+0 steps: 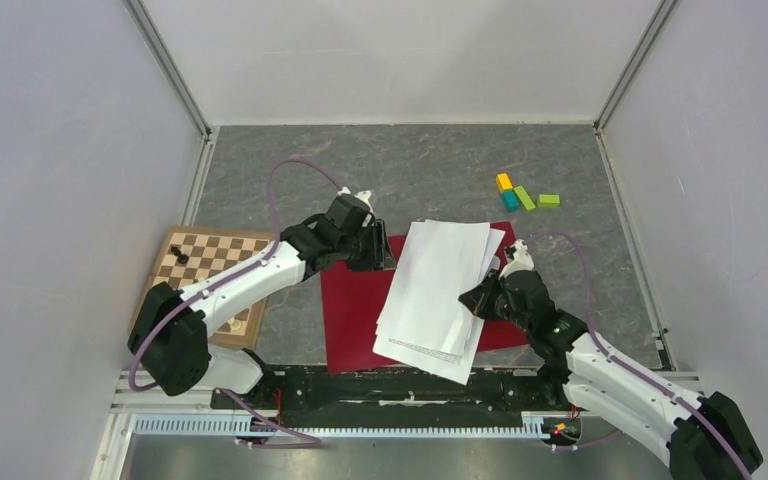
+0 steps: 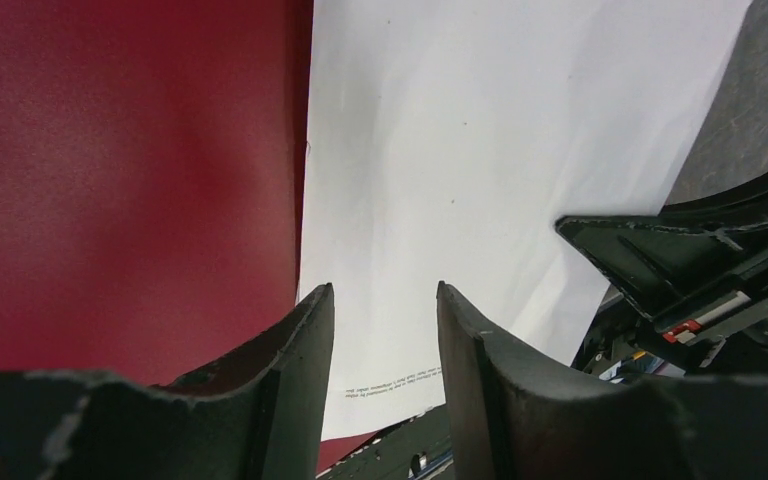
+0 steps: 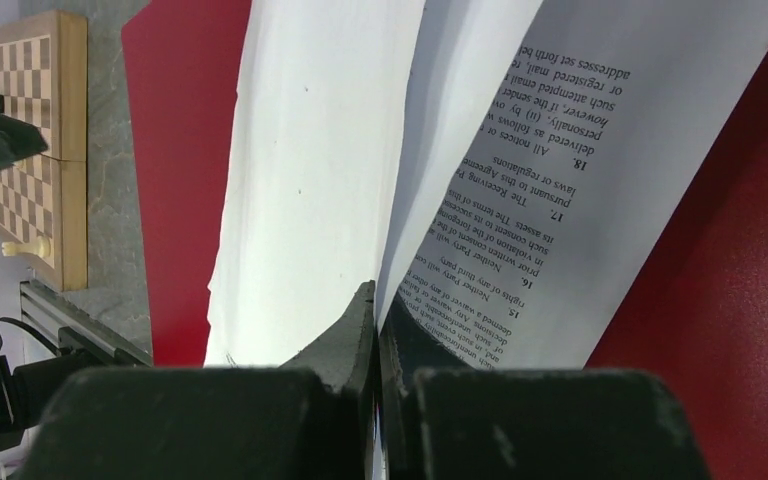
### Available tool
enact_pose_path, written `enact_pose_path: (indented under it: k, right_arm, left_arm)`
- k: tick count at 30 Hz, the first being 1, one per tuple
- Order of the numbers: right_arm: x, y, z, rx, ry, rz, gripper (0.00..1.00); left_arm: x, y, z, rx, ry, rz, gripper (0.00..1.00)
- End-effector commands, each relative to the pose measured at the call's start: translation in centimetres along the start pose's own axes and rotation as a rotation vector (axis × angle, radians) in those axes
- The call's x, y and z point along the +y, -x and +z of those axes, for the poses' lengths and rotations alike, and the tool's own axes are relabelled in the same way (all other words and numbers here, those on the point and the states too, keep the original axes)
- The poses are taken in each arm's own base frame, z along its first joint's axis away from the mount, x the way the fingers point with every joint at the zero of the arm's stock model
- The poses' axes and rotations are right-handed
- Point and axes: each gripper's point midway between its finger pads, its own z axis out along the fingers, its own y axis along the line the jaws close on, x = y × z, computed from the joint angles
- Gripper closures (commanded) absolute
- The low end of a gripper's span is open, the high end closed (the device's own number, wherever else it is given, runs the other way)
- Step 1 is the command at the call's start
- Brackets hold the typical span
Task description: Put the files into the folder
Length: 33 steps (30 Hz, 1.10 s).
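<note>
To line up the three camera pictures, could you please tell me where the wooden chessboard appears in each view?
Top external: the wooden chessboard lies at the middle left.
Left wrist: not in it.
Right wrist: the wooden chessboard runs down the upper left edge.
Shared landmark: the red folder, seen in all three views beneath the paper sheets.

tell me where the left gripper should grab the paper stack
Pinch the paper stack by its left long edge, coming low from the left across the red folder. The sheets lie thin and fanned, so probably only an edge offers a hold, and the right gripper pinches the right edge.
</note>
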Motion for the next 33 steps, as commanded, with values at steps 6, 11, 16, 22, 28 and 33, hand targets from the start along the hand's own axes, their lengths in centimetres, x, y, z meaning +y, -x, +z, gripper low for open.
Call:
enact_pose_path:
  k: [6,11,16,22,28,33]
  right_arm:
    - [-0.4,-0.7,-0.4,-0.002,-0.009,-0.017,1.00]
    - [-0.3,-1.4,-0.8,0.023,0.018,-0.029,1.00]
    - [1.5,-1.3,-2.0,0.076,0.066,-0.058,1.00]
    - [0.5,-2.6,-2.2,0.090,0.065,-0.026,0.92]
    - [-0.3,-2.4,-2.1,0.078,0.032,-0.066,0.46]
    - [-1.5,0.9,-3.4,-0.035,-0.090,-0.155,0.02]
  left_arm:
    - [-1.9,-1.1,3.0,0.011,-0.016,0.005,0.50]
    - [-2.8,-1.8,3.9,0.037,-0.025,0.017,0.51]
    - [-3.3,-1.3,3.5,0.027,-0.027,0.024,0.51]
    - [-3.5,-2.0,4.4,0.049,-0.023,0.033,0.53]
    - [-3.5,-3.8,5.6,0.093,-0.013,0.047,0.61]
    - [-2.3,-4.7,5.9,0.109,0.019,0.051,0.73]
